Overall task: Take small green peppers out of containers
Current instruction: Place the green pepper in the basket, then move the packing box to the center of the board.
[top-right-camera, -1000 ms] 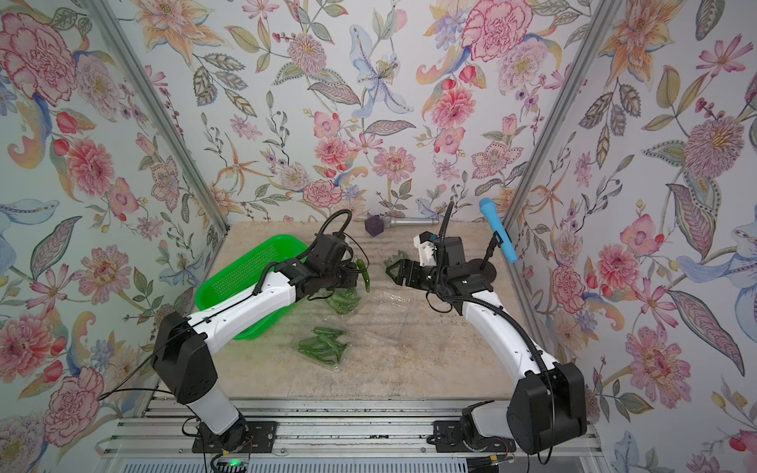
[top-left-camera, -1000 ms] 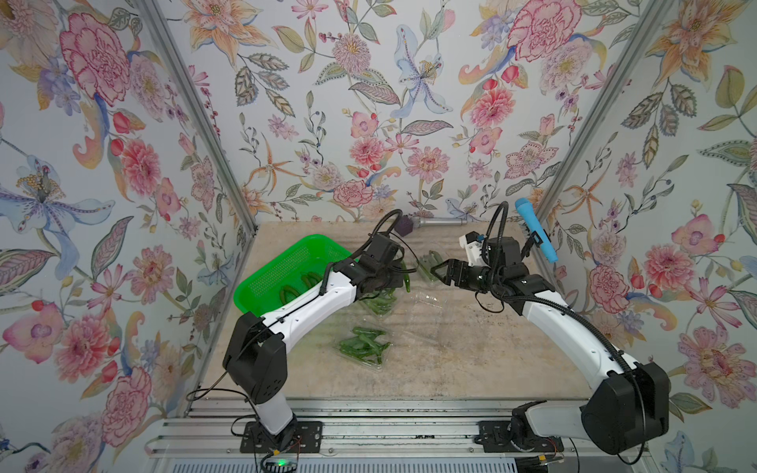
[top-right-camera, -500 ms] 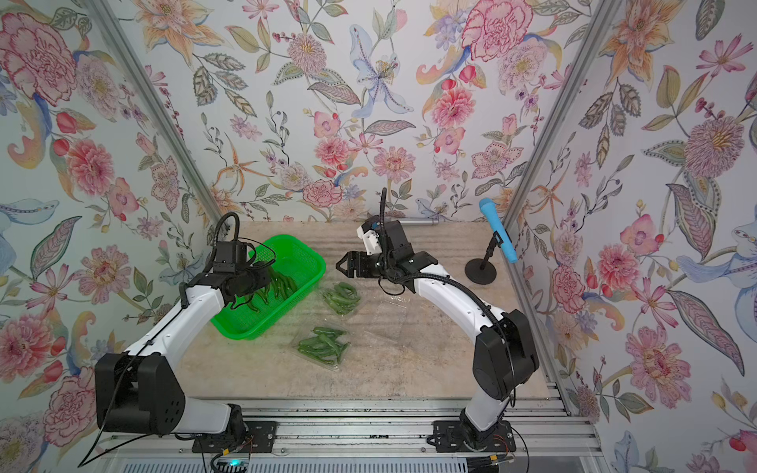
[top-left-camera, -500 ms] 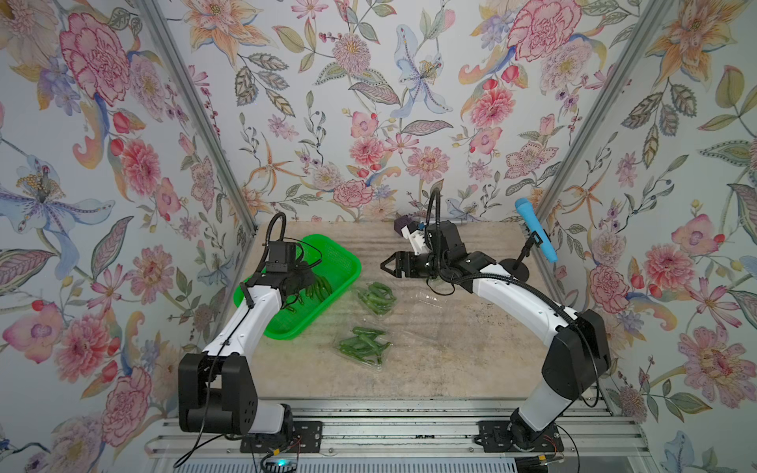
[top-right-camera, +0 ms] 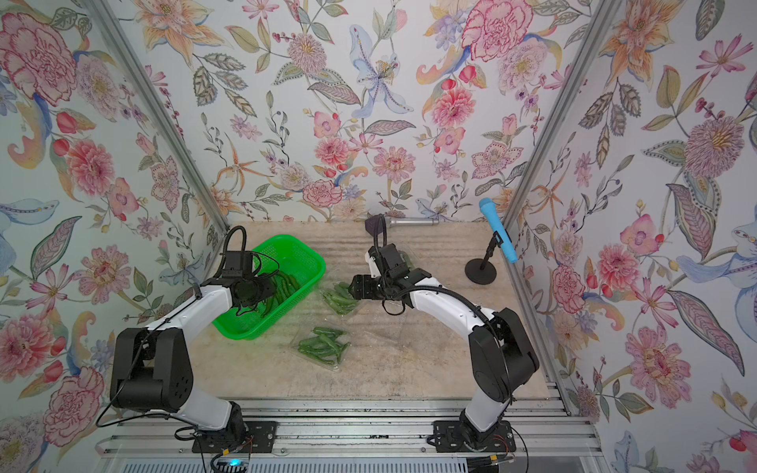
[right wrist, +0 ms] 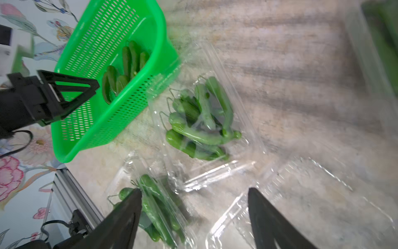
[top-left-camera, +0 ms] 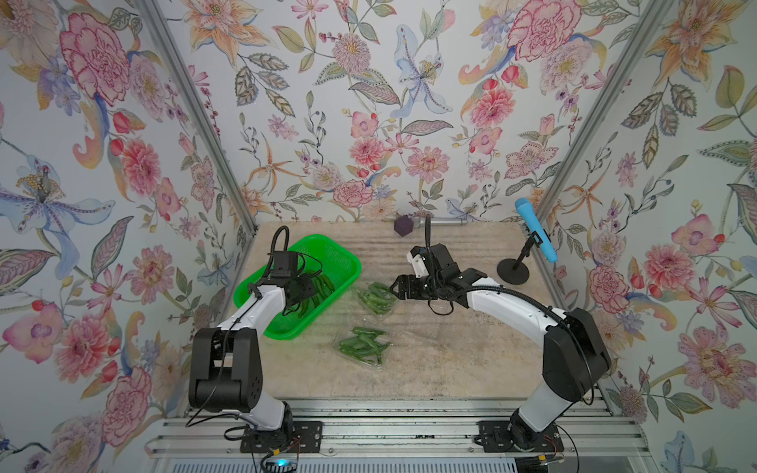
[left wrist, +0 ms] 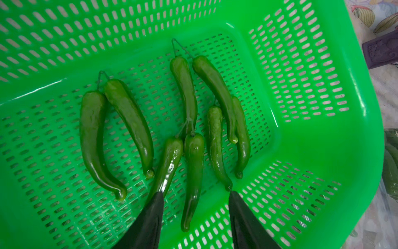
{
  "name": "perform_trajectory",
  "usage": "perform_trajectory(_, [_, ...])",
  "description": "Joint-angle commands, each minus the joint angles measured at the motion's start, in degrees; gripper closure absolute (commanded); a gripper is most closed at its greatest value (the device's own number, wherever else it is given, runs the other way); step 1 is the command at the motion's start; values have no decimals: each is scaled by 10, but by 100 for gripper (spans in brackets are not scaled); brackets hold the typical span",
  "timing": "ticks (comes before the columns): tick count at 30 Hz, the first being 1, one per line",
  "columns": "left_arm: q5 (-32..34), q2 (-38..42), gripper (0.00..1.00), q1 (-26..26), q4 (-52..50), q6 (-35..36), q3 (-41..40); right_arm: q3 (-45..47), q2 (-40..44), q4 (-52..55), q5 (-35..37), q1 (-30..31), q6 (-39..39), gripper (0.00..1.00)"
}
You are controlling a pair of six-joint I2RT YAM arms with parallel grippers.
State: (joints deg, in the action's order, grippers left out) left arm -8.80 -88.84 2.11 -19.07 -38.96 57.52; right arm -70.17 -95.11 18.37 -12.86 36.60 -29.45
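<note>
while the left gripper (left wrist: 195,193) hangs part-open over the green basket (left wrist: 301,75), the wide-open, empty right gripper (right wrist: 193,190) is nearer the clamshell (right wrist: 247,138) just ahead, its small green peppers (right wrist: 202,120) crisscrossed.

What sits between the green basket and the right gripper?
A clear container holding small green peppers lies on the table between the basket and the right gripper. Both top views show it.
</note>
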Motion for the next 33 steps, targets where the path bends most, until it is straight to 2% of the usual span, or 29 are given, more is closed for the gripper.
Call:
perform_trajectory(1, [8,34,47,5,13,5,18,48,44,13,59,-7,-25,23])
perform_trajectory(5, [13,68,46,27,9,12,24,102,64,13,62,-22,-42,26])
perform_trajectory(14, [21,100,46,172,-26,-15,13,148,50,25,63,-46,-61,28])
perform_trajectory(18, [25,148,46,210,-33,-47,-25,140,29,51,75,-65,-54,28])
perform_trajectory(22, [44,210,46,229,-53,-71,-66,132,5,68,72,-84,-40,28])
perform_trajectory(26, [46,257,46,234,-73,-79,-97,113,-14,106,103,-94,-27,27])
perform_trajectory(33, [36,264,46,235,-82,-62,-107,97,-5,177,173,-120,-9,26])
